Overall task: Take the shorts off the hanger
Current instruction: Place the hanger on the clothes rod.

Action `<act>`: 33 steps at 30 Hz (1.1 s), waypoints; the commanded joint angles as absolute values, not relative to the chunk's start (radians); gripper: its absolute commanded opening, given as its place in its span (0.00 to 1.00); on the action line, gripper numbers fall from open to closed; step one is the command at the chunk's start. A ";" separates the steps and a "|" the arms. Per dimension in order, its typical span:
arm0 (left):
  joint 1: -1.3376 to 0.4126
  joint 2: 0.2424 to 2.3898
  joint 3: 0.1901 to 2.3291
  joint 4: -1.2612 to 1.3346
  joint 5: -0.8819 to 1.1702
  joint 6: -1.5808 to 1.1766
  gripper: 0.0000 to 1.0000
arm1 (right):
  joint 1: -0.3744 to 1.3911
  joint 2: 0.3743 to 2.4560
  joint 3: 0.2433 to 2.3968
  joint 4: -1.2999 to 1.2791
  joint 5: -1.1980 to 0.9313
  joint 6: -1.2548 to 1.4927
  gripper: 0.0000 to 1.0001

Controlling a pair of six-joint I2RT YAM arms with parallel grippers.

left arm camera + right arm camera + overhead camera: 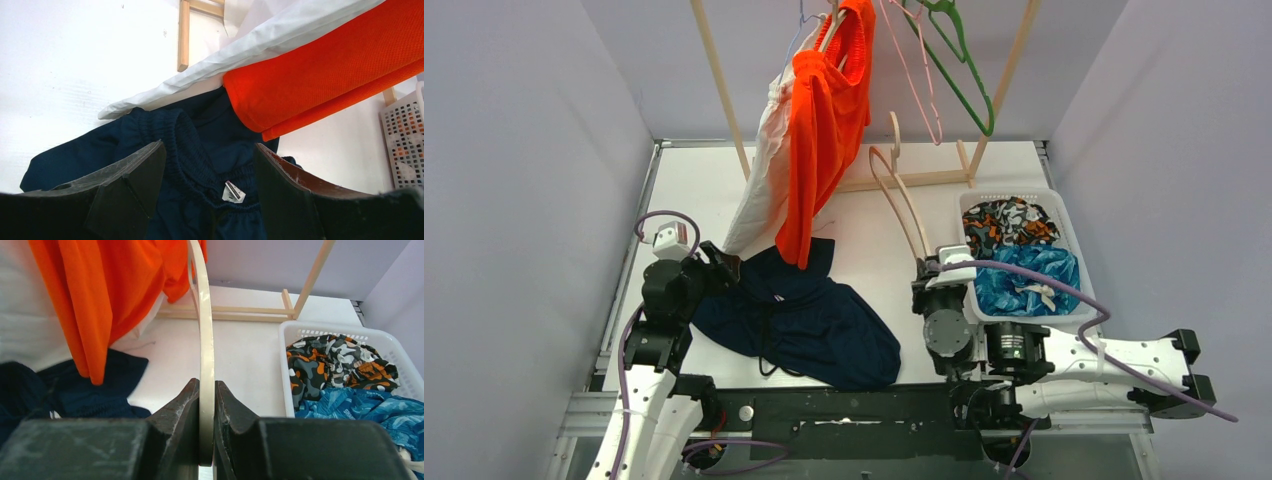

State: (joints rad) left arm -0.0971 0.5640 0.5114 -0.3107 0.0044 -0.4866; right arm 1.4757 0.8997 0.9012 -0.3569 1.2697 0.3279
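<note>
Your right jaws pinch the bare beige hanger (206, 330); left jaws spread over navy shorts (190, 130) lying on desk (874, 210). Orange shorts (824, 130), white shorts (759, 190) hang beyond them. Shed hanger, pull orange next.

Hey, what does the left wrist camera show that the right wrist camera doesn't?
Only the left wrist view: the left gripper, open and facing the navy shorts, and a small label at their waistband. Only the right wrist view: the right gripper shut on the cream hanger, plus the camouflage shorts and blue leaf shorts lying in the basket. Both: the orange shorts, white shorts, navy shorts, the wooden rack and the basket.
</note>
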 commanded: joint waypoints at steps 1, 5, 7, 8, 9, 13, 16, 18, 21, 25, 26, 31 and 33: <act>-0.091 0.554 0.545 -0.258 0.027 -0.486 0.64 | 1.401 0.793 0.909 0.008 1.194 0.085 0.00; -0.092 0.551 0.545 -0.259 0.025 -0.486 0.64 | 1.316 0.797 0.950 0.048 1.074 0.001 0.00; -0.092 0.552 0.545 -0.259 0.024 -0.486 0.64 | 1.286 0.836 0.997 0.028 1.056 -0.008 0.00; -0.092 0.552 0.545 -0.259 0.024 -0.487 0.64 | 1.275 0.852 1.017 0.037 1.036 -0.022 0.00; -0.092 0.552 0.544 -0.258 0.023 -0.488 0.64 | 1.264 0.867 1.031 0.048 1.016 -0.037 0.00; -0.092 0.554 0.543 -0.256 0.027 -0.488 0.64 | 1.207 0.938 1.107 0.076 0.980 -0.108 0.00; -0.092 0.555 0.542 -0.254 0.029 -0.488 0.64 | 1.123 0.979 1.177 0.056 0.903 -0.111 0.00; -0.092 0.555 0.542 -0.253 0.029 -0.488 0.64 | 1.048 1.011 1.237 -0.002 0.813 -0.079 0.00; -0.091 0.555 0.542 -0.252 0.028 -0.488 0.64 | 0.976 1.065 1.326 -0.059 0.716 -0.067 0.00; -0.090 0.556 0.541 -0.254 0.025 -0.488 0.64 | 0.906 1.143 1.436 -0.125 0.648 -0.073 0.00; -0.090 0.557 0.540 -0.253 0.024 -0.488 0.64 | 0.892 1.161 1.460 -0.138 0.628 -0.076 0.00; -0.090 0.555 0.540 -0.253 0.023 -0.488 0.64 | 0.809 1.240 1.577 -0.190 0.557 -0.061 0.00; -0.091 0.555 0.540 -0.254 0.022 -0.488 0.64 | 0.776 1.263 1.605 -0.191 0.530 -0.059 0.00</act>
State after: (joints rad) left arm -0.0963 0.5606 0.5114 -0.3054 0.0128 -0.4870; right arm 0.8291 1.2324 1.5303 -0.1810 0.6170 -0.0662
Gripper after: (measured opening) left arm 0.637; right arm 0.105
